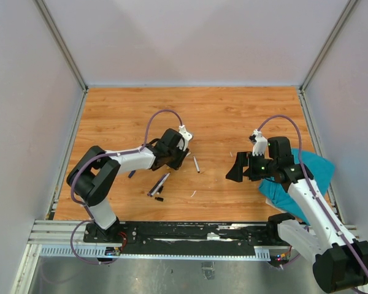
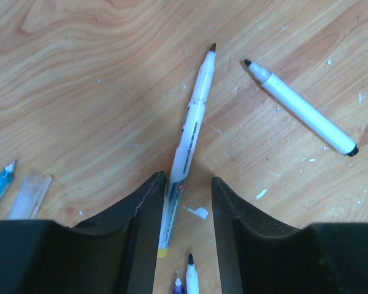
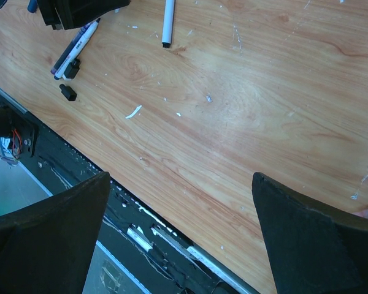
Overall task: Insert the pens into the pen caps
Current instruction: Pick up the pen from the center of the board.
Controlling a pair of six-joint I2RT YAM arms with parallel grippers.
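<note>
My left gripper [image 2: 184, 180] is partly open and closing, its jaws on either side of a white pen with a yellow end [image 2: 187, 144] that lies against the left finger. Another white pen [image 2: 300, 111] lies to the right, and a blue pen [image 2: 0, 184] at the far left. In the top view the left gripper [image 1: 179, 159] is left of centre, with a pen [image 1: 196, 164] beside it. Two more pens [image 1: 160, 183] and a black pen cap [image 1: 160, 199] lie nearer the front. My right gripper [image 1: 236, 168] is wide open and empty [image 3: 181, 177]. It sees two black caps [image 3: 67, 92].
A teal cloth [image 1: 303, 177] lies at the right edge under the right arm. A tiny white scrap [image 2: 199, 212] lies between the left fingers. A clear plastic piece [image 2: 30, 195] lies beside the blue pen. The black base rail [image 1: 190, 236] runs along the table's near edge.
</note>
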